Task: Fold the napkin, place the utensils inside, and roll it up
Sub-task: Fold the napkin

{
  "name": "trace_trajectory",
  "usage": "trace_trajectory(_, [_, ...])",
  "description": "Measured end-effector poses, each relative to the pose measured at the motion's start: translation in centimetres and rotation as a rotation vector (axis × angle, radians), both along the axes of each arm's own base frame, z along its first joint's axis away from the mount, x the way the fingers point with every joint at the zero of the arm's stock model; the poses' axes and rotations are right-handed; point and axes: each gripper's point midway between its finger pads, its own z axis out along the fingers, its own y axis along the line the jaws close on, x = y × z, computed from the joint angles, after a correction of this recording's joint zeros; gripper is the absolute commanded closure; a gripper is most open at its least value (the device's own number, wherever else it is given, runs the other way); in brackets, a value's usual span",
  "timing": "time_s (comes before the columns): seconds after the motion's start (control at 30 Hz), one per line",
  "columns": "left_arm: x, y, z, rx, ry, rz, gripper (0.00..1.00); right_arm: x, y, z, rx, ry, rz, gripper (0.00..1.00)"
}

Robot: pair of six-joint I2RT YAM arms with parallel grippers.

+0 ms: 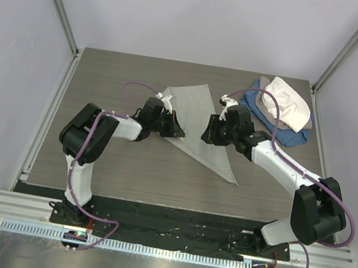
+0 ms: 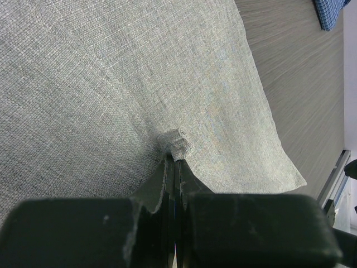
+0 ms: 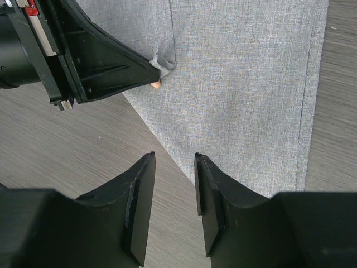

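Note:
The napkin (image 1: 196, 109) is a light grey cloth lying as a long triangle mid-table. My left gripper (image 2: 174, 162) is shut on a small pinched bunch of the napkin (image 2: 111, 84) near its edge; from above it sits at the cloth's left side (image 1: 179, 134). My right gripper (image 3: 174, 159) hangs open over the napkin's (image 3: 240, 84) slanted edge, nothing between its fingers, facing the left gripper (image 3: 150, 70). A small tan tip (image 3: 156, 84) peeks out beside that pinch; whether it is one of the utensils I cannot tell.
A heap of blue, grey and white cloths (image 1: 284, 107) lies at the back right, just behind my right arm. The dark wood-grain table (image 1: 104, 162) is ringed by metal frame rails (image 1: 52, 105).

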Motion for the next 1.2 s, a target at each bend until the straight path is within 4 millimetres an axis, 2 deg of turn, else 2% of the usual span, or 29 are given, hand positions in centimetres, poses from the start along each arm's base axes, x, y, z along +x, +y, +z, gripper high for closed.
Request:
trace_trajectory(0.87, [-1.2,0.2,-0.3,0.009,-0.006,-0.014,1.00,-0.1,0.3,-0.5,0.009,0.019,0.009,0.58])
trace_trajectory(1.1, [-1.3,0.2,-0.3,0.010,-0.005,-0.015,0.91,-0.1,0.3,-0.8,0.007,0.027,0.010,0.58])
trace_trajectory(1.2, [-1.4,0.3,-0.2,0.011,-0.005,-0.016,0.90,-0.1,0.4,-0.8,0.007,0.028,0.011,0.58])
